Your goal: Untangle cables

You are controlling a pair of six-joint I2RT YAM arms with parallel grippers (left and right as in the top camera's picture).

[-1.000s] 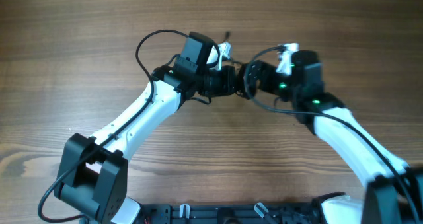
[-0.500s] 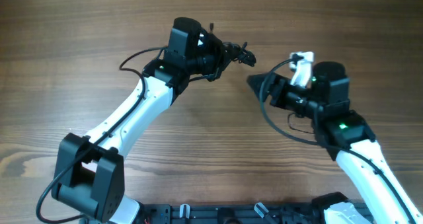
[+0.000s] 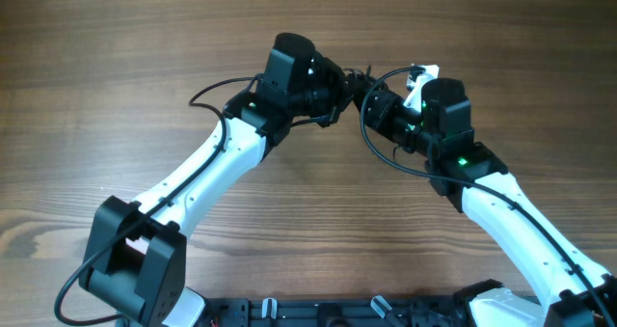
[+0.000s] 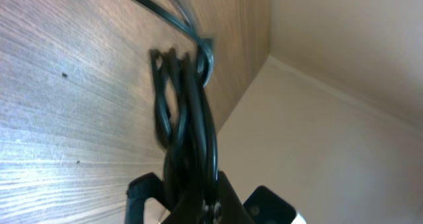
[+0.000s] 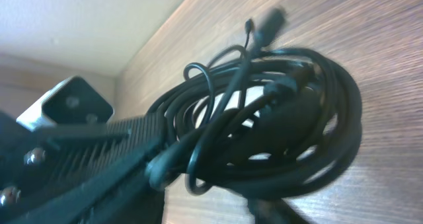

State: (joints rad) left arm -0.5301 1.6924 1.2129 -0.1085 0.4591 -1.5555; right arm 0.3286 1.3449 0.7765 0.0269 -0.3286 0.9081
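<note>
My left arm reaches from the table's [image 3: 116, 57] near left corner toward the middle. The left gripper [image 3: 337, 86] is clamped tight on the cables [image 3: 355, 78]. In the left wrist view its fingers [image 4: 149, 191] close on the bundle from below. The bundle rises out of them as a narrow sheaf of thin black strands, glossy and smooth. They run close together and bend over into small loops at the top. One strand leaves the sheaf and runs off toward the upper left, blurred. Behind it the table is pale brown wood with fine straight grain and a few dark specks. A plain beige wall [image 4: 344, 85] stands beyond the table's edge.

The cables hang between my two grippers, about midway across the table's width and nearer the far edge than the near one. I cannot tell whether they touch the wood.

In the right wrist view the same cables read as a round coil, several turns of thin black wire lying one over another. A thinner strand makes a small loop across the top left of the coil. A stubby dark connector [image 5: 274, 18] pokes out past the coil's upper rim. A black ribbed finger [image 5: 99, 154] with small screws crosses into the coil from the lower left; whose it is I cannot tell.

My right gripper [image 3: 371, 100] sits right against the bundle, facing the left one. The pictures do not show whether it is open or closed.
</note>
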